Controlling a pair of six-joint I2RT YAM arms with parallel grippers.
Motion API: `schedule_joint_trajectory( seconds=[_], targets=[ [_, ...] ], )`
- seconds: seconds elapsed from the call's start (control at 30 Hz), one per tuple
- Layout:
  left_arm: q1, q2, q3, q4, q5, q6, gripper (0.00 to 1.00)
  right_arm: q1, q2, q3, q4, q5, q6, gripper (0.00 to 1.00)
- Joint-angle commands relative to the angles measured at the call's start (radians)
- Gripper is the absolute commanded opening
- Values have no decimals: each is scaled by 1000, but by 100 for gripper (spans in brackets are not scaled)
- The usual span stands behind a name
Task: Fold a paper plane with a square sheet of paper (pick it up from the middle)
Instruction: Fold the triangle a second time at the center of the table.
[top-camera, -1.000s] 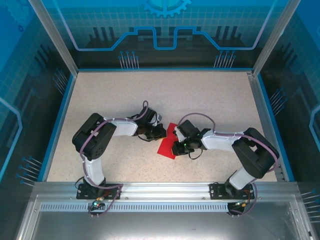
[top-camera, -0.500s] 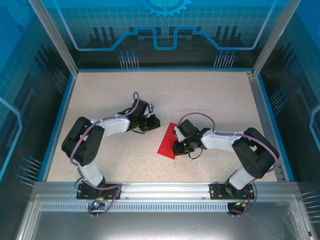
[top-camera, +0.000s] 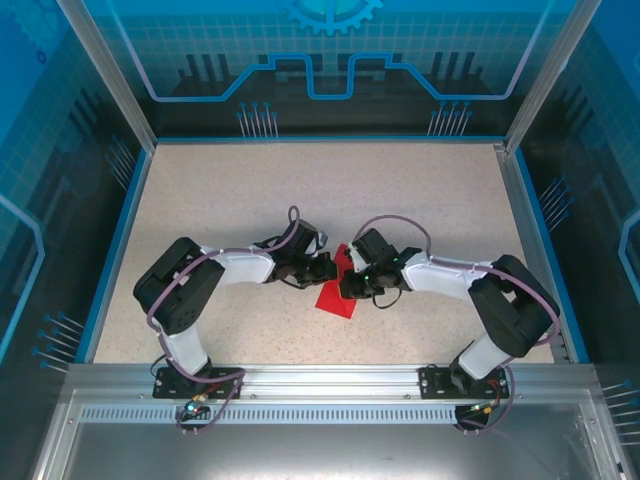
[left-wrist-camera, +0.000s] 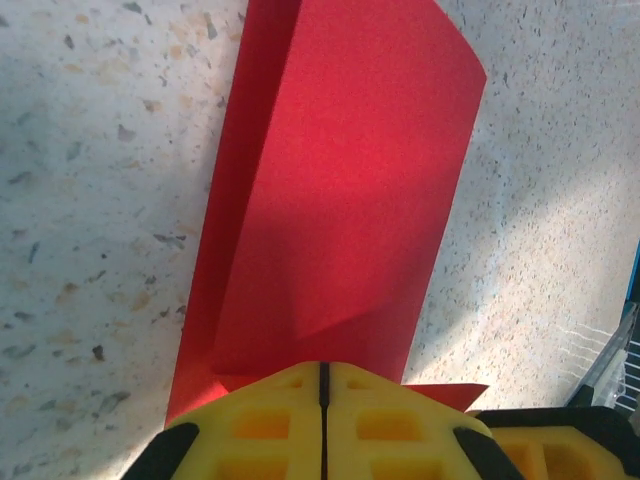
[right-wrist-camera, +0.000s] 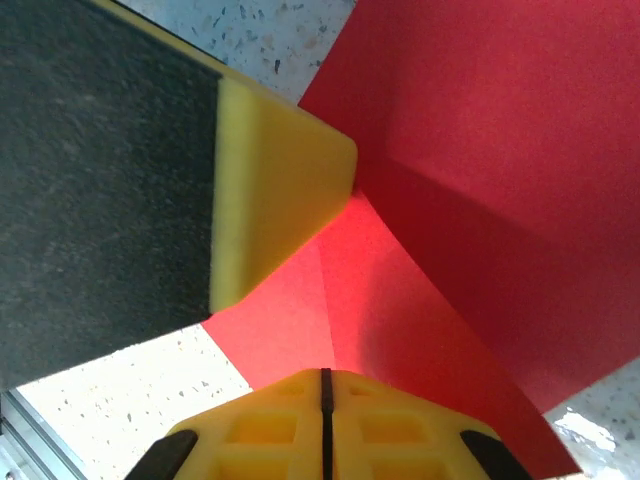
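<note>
The square sheet of paper (top-camera: 334, 298), partly folded with one flap raised, lies mid-frame on the surface (top-camera: 400, 190), its long axis running up-frame. The left fingers (left-wrist-camera: 265, 425) meet it from the left and the right fingers (right-wrist-camera: 265, 430) from the right. Both pairs are shut and seem to press rather than pinch, though contact is hidden. Both arms are equally near, with bare room all round.

No text, label, brand, number or sign can be read anywhere in these views.
</note>
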Motion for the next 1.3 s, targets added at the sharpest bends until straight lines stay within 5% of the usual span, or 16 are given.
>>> schedule_joint_trajectory(
  seconds=[0.0,0.7,1.27],
  targets=[
    [-4,36,-20,32,14,-21,8,-2,38,22,1,-8,17,8],
    [-6,66,-40,3,-45,-33,7,37,81,-25,-32,-44,11,8],
    [-5,74,-40,-18,-73,-51,6,116,-70,-195,-123,-41,22,9]
  ],
)
